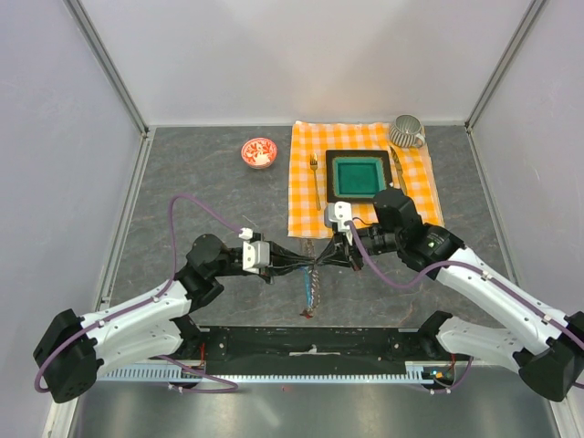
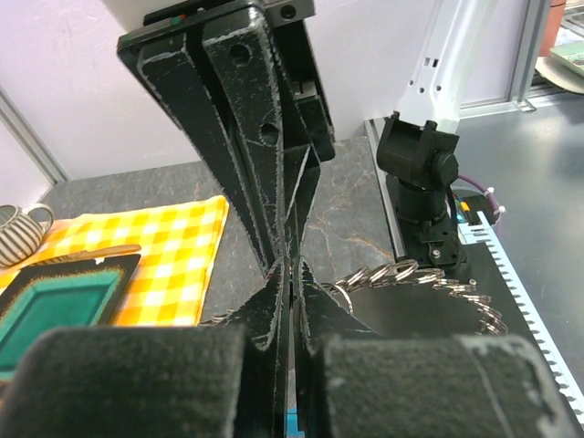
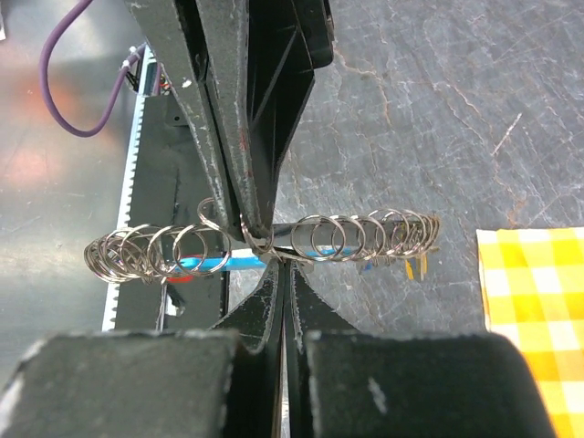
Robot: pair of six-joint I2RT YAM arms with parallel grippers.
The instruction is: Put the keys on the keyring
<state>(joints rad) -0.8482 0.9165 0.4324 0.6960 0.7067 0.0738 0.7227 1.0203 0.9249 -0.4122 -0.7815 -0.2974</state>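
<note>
The keyring (image 1: 311, 285), a row of thin metal loops, is strung between both grippers just in front of the arm bases. In the right wrist view the keyring (image 3: 365, 237) stretches left to right, with a cyan-blue piece (image 3: 212, 265) behind it. A yellow key tag (image 3: 417, 266) hangs at its right end and a red tag (image 3: 181, 278) near its left end. My right gripper (image 3: 285, 266) is shut on the ring wire from the side. My left gripper (image 2: 294, 274) is shut on it from the opposite side, tip to tip with the right. The keyring's loops (image 2: 411, 272) trail off to both sides.
An orange checked cloth (image 1: 306, 196) at the back carries a green dish (image 1: 356, 176) on a black tray, a fork (image 1: 316, 178) and a knife (image 1: 399, 169). A striped cup (image 1: 407, 132) stands at the cloth's far corner. A red-and-white bowl (image 1: 259, 152) sits to the left of the cloth.
</note>
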